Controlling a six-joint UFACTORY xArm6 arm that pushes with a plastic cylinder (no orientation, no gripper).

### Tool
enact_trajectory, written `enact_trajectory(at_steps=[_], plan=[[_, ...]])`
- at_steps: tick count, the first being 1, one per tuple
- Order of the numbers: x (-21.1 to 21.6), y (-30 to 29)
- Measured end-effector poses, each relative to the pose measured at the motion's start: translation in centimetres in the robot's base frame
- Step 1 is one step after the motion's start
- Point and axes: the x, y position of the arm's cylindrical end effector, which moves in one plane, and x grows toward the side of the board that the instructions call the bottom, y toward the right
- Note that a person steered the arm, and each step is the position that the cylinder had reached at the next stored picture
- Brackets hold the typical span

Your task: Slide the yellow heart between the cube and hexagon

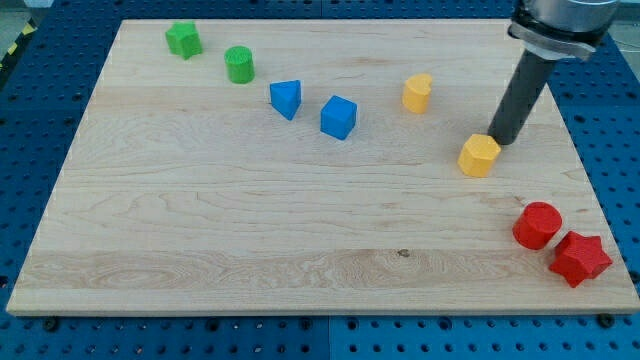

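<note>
The yellow heart point(417, 92) sits in the upper right part of the wooden board point(250, 230). The blue cube point(338, 117) lies to its left and slightly lower. The yellow hexagon point(479, 155) lies to the heart's lower right. My tip point(500, 141) is on the board at the hexagon's upper right edge, touching it or nearly so. It is well to the right of and below the heart. The dark rod rises from it to the view's top right.
A blue wedge-like block point(286, 98) lies left of the cube. A green cylinder point(239, 64) and a green star point(183, 39) sit at the upper left. A red cylinder point(537, 225) and a red star point(579, 258) sit at the lower right near the board's edge.
</note>
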Motion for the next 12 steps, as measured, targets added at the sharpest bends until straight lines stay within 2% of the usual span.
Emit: enact_trajectory(at_steps=[2,3,5,7,9,11,12], plan=[[4.6,-1.0],[2.2,-0.4],[-9.1,0.3],[-11.5,-7.7],[-6.7,-8.6],[-8.4,-6.3],[-5.7,-6.4]])
